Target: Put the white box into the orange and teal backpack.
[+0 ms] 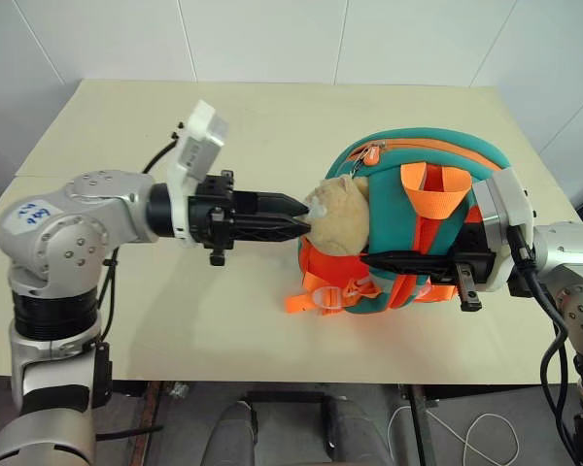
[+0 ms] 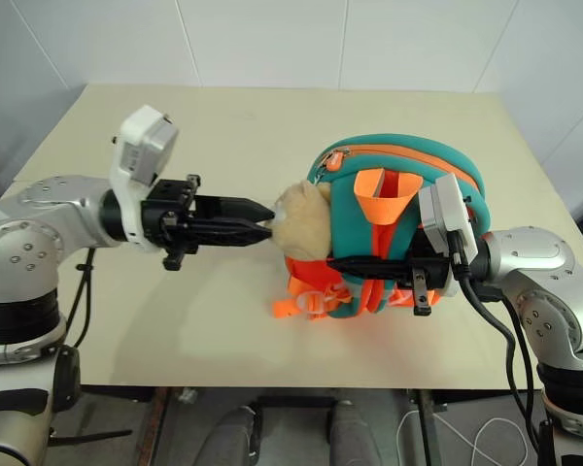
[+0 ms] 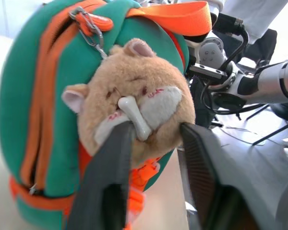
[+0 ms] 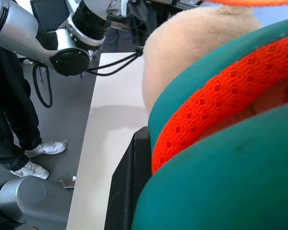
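The orange and teal backpack (image 1: 437, 194) is soft matt cloth, smooth on its teal panels, with woven orange webbing straps (image 1: 429, 183) and a coarse open orange mesh (image 4: 221, 96). A small metal clip (image 3: 89, 28) glints at its zip. The tan plush toy (image 3: 129, 110) is fuzzy pile. The table (image 1: 272, 126) looks smooth and matt. The left gripper (image 1: 299, 216) is matt black plastic, its finger pads (image 3: 201, 163) finely textured.

Handwritten blue digits (unreadable) on left arm's sticker (image 1: 36, 213).
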You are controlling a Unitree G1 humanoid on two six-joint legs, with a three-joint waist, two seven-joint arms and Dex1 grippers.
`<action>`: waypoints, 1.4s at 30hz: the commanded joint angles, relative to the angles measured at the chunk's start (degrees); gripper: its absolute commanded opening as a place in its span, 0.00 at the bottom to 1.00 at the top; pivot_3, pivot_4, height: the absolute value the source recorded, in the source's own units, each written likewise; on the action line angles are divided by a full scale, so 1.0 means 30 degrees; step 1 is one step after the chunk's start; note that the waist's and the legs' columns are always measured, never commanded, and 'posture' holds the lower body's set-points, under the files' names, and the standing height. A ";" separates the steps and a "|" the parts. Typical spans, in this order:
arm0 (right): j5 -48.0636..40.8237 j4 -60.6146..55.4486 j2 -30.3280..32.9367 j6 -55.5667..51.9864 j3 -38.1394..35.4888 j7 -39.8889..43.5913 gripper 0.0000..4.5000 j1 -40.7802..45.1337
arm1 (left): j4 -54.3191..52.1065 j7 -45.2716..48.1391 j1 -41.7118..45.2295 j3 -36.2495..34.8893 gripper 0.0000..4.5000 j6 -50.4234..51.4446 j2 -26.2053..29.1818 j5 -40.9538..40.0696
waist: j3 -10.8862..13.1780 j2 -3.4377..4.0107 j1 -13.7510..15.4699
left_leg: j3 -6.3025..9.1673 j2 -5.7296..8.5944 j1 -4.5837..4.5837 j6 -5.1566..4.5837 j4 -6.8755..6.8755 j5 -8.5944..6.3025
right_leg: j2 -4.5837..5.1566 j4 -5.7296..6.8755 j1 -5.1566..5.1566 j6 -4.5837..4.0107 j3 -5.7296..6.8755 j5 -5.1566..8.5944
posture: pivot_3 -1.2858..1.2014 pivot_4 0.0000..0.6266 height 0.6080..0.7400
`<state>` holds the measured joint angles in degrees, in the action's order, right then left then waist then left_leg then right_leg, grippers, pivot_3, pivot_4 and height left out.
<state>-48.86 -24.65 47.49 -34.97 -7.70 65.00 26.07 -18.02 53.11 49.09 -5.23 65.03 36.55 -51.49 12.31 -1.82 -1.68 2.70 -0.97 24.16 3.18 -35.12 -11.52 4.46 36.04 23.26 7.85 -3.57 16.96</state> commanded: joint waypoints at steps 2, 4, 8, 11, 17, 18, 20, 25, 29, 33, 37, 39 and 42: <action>-0.0149 -0.0629 0.0132 0.0238 -0.0523 -0.0207 0.00 0.0034 | -0.0576 -0.0240 0.0625 -0.0142 0.73 -0.0205 0.0490 -0.0354 | 0.0000 0.0001 0.0010 | 0.0000 0.0000 -0.0004 0.0000 0.0004 0.0000 | 0.0000 0.0000 0.0000 -0.0002 0.0001 0.0001 | 0.52 0.24 1.00; -0.0165 -0.0704 0.0157 0.0232 -0.0560 -0.0276 0.00 -0.0060 | -0.0558 -0.0281 0.0741 -0.0116 0.87 -0.0155 0.0768 -0.0304 | 0.0000 0.0000 0.0030 | -0.0001 0.0001 -0.0002 0.0000 0.0003 0.0000 | 0.0000 -0.0003 0.0000 -0.0002 0.0000 0.0001 | 0.52 0.24 1.00; -0.0188 -0.0771 0.0156 0.0246 -0.0556 -0.0383 0.00 -0.0135 | -0.0538 -0.0747 0.1070 0.0475 1.00 -0.0257 0.1032 0.0247 | 0.0000 0.0000 0.0043 | 0.0000 0.0002 -0.0001 0.0000 -0.0001 0.0000 | 0.0001 -0.0008 -0.0004 0.0000 0.0001 0.0000 | 0.52 0.24 1.00; -0.0149 -0.0748 0.0166 0.0269 -0.0513 -0.0402 0.00 -0.0133 | -0.0366 -0.1250 0.1422 0.1011 1.00 0.0082 0.0859 0.0298 | 0.0000 0.0000 0.0046 | 0.0000 0.0003 -0.0002 0.0000 -0.0002 0.0000 | 0.0002 -0.0009 -0.0006 0.0000 0.0001 -0.0001 | 0.52 0.24 1.00; -0.0059 -0.0684 0.0082 0.0320 -0.0382 -0.0415 0.00 -0.0068 | 0.0091 -0.2501 0.1958 0.2323 1.00 0.0128 -0.0484 0.0802 | 0.0000 -0.0001 0.0070 | 0.0001 0.0004 0.0001 -0.0001 -0.0001 0.0000 | 0.0001 -0.0013 -0.0006 0.0001 0.0001 -0.0001 | 0.52 0.24 1.00; -0.0044 -0.0667 0.0059 0.0320 -0.0360 -0.0420 0.00 -0.0042 | 0.0221 -0.2701 0.2045 0.2616 1.00 0.0214 -0.0625 0.1029 | 0.0000 -0.0001 0.0076 | 0.0000 0.0006 0.0001 0.0000 -0.0002 0.0000 | 0.0001 -0.0014 -0.0008 0.0001 0.0001 -0.0001 | 0.52 0.24 1.00; -0.0042 -0.0663 0.0028 0.0323 -0.0345 -0.0418 0.00 -0.0022 | 0.0421 -0.2912 0.2101 0.2945 1.00 0.0193 -0.0846 0.1356 | 0.0000 -0.0001 0.0073 | 0.0001 0.0006 0.0001 0.0000 -0.0002 0.0000 | 0.0001 -0.0014 -0.0008 0.0002 -0.0001 -0.0001 | 0.52 0.24 1.00; -0.0216 -0.0896 -0.0009 0.0355 -0.0511 -0.0392 0.00 -0.0282 | 0.0466 -0.2343 0.2204 0.2585 0.73 0.1045 -0.0015 0.0837 | 0.0000 0.0000 -0.0033 | -0.0001 0.0004 -0.0003 0.0000 0.0004 0.0000 | 0.0000 -0.0010 -0.0003 0.0001 -0.0003 -0.0001 | 0.52 0.24 1.00; -0.0351 -0.1087 -0.0120 0.0411 -0.0605 -0.0422 0.00 -0.0453 | 0.0862 -0.1952 0.2402 0.2385 0.43 0.1205 0.0786 0.0916 | 0.0001 -0.0001 0.0041 | 0.0001 0.0005 0.0000 0.0000 0.0003 0.0000 | -0.0001 -0.0015 -0.0004 0.0000 -0.0002 0.0000 | 0.52 0.24 1.00; -0.0343 -0.1031 -0.0211 0.0460 -0.0581 -0.0441 0.00 -0.0384 | 0.1187 -0.1830 0.2613 0.2480 0.15 0.1112 0.0931 0.1054 | 0.0000 -0.0001 0.0048 | 0.0000 0.0007 0.0000 0.0000 0.0001 0.0000 | 0.0000 -0.0020 -0.0007 0.0002 -0.0002 -0.0002 | 0.52 0.24 1.00; -0.0326 -0.1069 -0.0219 0.0457 -0.0595 -0.0482 0.00 -0.0390 | 0.1014 -0.1892 0.2645 0.2495 0.00 0.1161 0.0590 0.0843 | 0.0001 -0.0001 0.0053 | 0.0001 0.0006 0.0002 0.0001 0.0002 0.0000 | 0.0000 -0.0020 -0.0007 0.0002 -0.0003 -0.0001 | 0.52 0.24 1.00; -0.0312 -0.1132 -0.0193 0.0437 -0.0618 -0.0550 0.00 -0.0423 | 0.0858 -0.1900 0.2559 0.2397 0.00 0.1186 0.0500 0.0714 | 0.0001 -0.0001 0.0053 | 0.0000 0.0006 0.0003 0.0000 0.0002 0.0000 | 0.0000 -0.0020 -0.0006 0.0002 -0.0002 -0.0001 | 0.52 0.24 1.00; -0.0317 -0.1161 -0.0143 0.0423 -0.0661 -0.0580 0.00 -0.0456 | 0.0659 -0.1766 0.2480 0.1967 0.00 0.1343 0.0679 0.0306 | 0.0001 -0.0001 0.0026 | 0.0001 0.0005 0.0002 0.0000 0.0004 0.0000 | 0.0000 -0.0019 -0.0006 0.0002 -0.0003 -0.0001 | 0.52 0.24 1.00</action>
<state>-48.57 -25.79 46.99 -34.90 -7.70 63.30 24.43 -14.87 47.29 55.64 3.00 69.03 38.14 -49.31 12.31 -1.82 -1.60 2.70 -0.96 24.16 3.18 -35.11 -11.52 4.46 35.98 23.25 7.85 -3.58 16.96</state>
